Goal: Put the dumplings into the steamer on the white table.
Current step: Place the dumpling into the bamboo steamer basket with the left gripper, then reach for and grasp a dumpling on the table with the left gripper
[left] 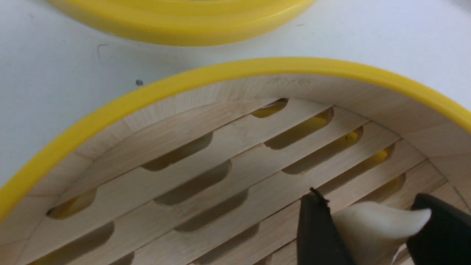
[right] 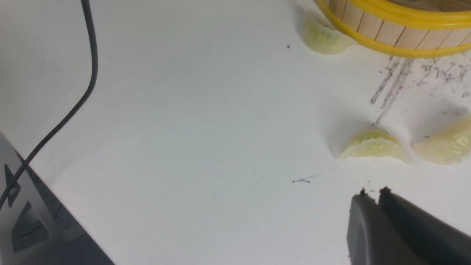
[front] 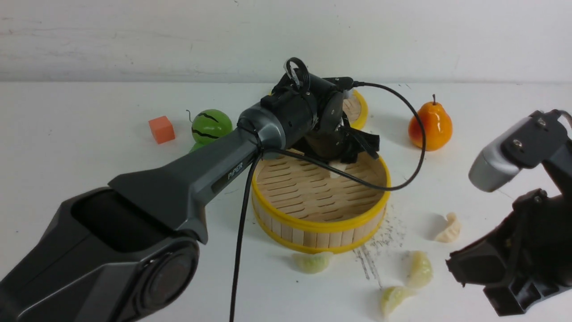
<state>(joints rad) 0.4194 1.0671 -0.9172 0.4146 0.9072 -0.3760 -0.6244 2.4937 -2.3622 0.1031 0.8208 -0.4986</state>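
The round bamboo steamer (front: 319,223) stands mid-table on the white table (front: 89,179). My left gripper (front: 340,157) reaches down inside it at the far side. In the left wrist view its black fingers (left: 316,228) are opening around a pale cream dumpling (left: 368,228) just above the slatted floor (left: 228,147), and the dumpling touches both. Several more dumplings lie on the table in front of the steamer and to its right: (front: 313,261), (front: 420,269), (front: 394,298), (front: 449,229). My right gripper (right: 373,191) is shut and empty, hovering over the table near two of them (right: 373,147), (right: 447,143).
The flat yellow-rimmed lid (front: 359,109) lies behind the steamer. An orange pear (front: 430,125) stands at the back right. A green watermelon toy (front: 211,126) and an orange cube (front: 161,129) sit at the back left. A black cable (front: 241,250) hangs in front of the steamer.
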